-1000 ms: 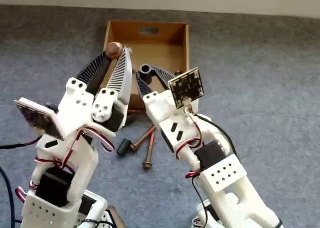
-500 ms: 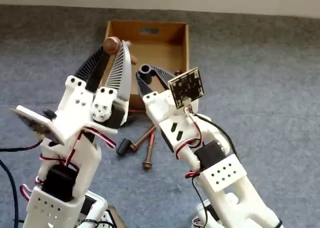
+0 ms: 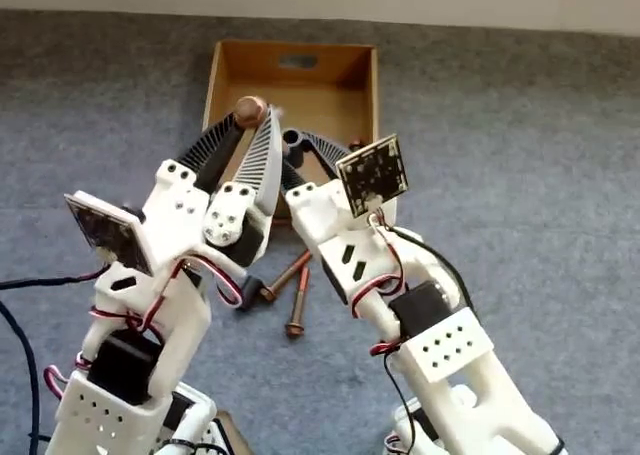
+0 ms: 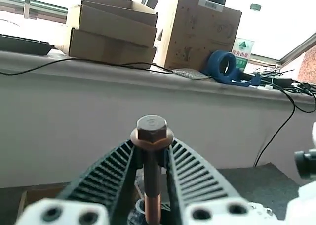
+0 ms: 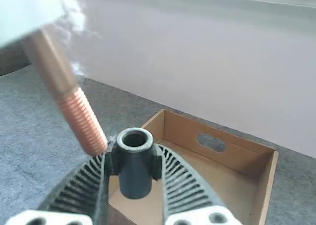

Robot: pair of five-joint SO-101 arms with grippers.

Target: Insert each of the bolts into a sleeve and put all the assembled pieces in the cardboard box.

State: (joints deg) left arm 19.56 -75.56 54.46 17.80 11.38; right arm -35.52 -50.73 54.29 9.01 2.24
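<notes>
My left gripper (image 3: 250,115) is shut on a copper bolt (image 4: 151,171), held upright with its hex head (image 3: 248,108) at the fingertips, above the near part of the cardboard box (image 3: 225,63). My right gripper (image 3: 292,141) is shut on a dark sleeve (image 5: 134,161), bore facing up. In the right wrist view the bolt's threaded tip (image 5: 89,131) sits just beside the sleeve's rim, not inside it. Two loose bolts (image 3: 293,285) and another dark sleeve (image 3: 245,293) lie on the carpet between the arms.
The open cardboard box (image 5: 256,163) stands on grey carpet (image 3: 520,155) at the far middle, with a small item (image 3: 356,146) near its right wall. A white wall runs behind it. Carpet to the right is free.
My left gripper has carried the bolt to the right, from above the box's left wall to right beside the sleeve. The right arm has stayed still.
</notes>
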